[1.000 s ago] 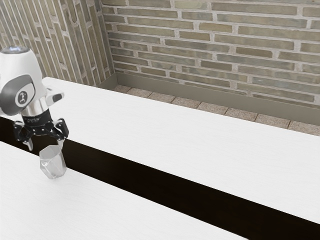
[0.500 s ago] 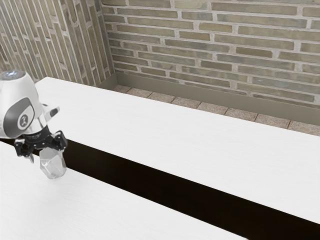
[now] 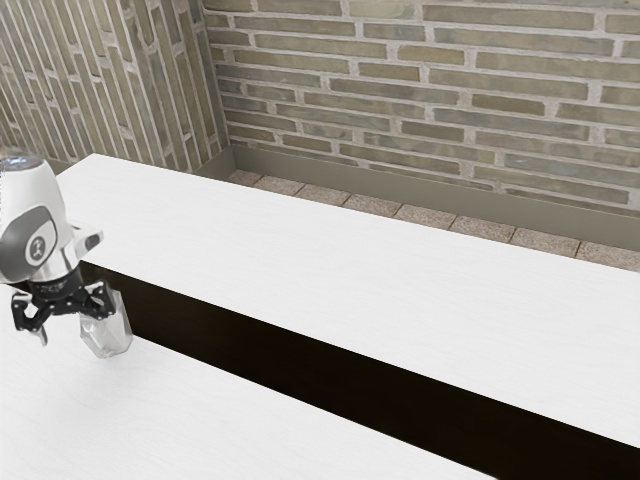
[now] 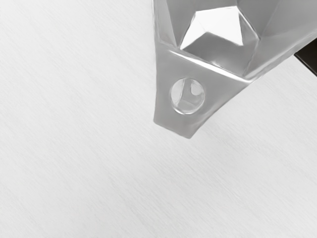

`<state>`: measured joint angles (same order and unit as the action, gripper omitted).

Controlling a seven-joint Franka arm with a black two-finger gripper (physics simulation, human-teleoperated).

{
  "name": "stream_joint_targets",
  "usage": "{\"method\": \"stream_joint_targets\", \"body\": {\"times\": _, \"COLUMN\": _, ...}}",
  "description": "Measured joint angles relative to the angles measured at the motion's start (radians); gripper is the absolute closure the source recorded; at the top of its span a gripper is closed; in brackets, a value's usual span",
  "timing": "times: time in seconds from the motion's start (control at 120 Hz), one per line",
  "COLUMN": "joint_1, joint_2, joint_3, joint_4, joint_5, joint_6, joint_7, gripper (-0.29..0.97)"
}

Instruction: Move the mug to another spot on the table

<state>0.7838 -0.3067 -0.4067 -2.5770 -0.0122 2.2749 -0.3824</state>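
Since a second ago our arm (image 3: 32,235) has dropped and slid toward the exterior view's left, so that our hand (image 3: 62,314) is no longer above the mug (image 3: 106,328) but low beside it; the mug itself stands where it stood. Nearest to us lies the white counter (image 3: 250,425); on it, close to its far edge, the clear faceted mug stands upright; our hand hangs just over the counter on the mug's left in the exterior view, fingers spread wide and holding nothing; the finger nearer the mug overlaps its rim, and we cannot tell whether it touches. From the wrist view we look down into the mug (image 4: 218,34); its handle (image 4: 187,99), pierced by a round hole, juts out over bare counter (image 4: 74,163). Behind the mug a dark gap (image 3: 300,362) runs across; beyond it lies a second counter (image 3: 400,280), also white; then a strip of paved floor (image 3: 420,215); then the brick wall (image 3: 450,90).
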Motion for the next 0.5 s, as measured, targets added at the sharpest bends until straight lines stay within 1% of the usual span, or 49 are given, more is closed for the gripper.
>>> {"method": "stream_joint_targets", "body": {"times": 0.108, "joint_1": 0.010, "joint_2": 0.029, "joint_3": 0.001, "joint_4": -0.003, "joint_5": 0.060, "joint_6": 0.036, "joint_7": 0.017, "gripper": 0.02}}
{"method": "stream_joint_targets", "body": {"times": 0.217, "joint_1": 0.021, "joint_2": 0.052, "joint_3": 0.002, "joint_4": -0.010, "joint_5": 0.101, "joint_6": 0.112, "joint_7": 0.039, "gripper": 0.02}}
{"method": "stream_joint_targets", "body": {"times": 0.342, "joint_1": 0.026, "joint_2": 0.091, "joint_3": 0.002, "joint_4": -0.015, "joint_5": 0.119, "joint_6": 0.196, "joint_7": 0.059, "gripper": 0.02}}
{"method": "stream_joint_targets", "body": {"times": 0.5, "joint_1": 0.026, "joint_2": 0.132, "joint_3": 0.000, "joint_4": -0.017, "joint_5": 0.125, "joint_6": 0.272, "joint_7": 0.088, "gripper": 0.02}}
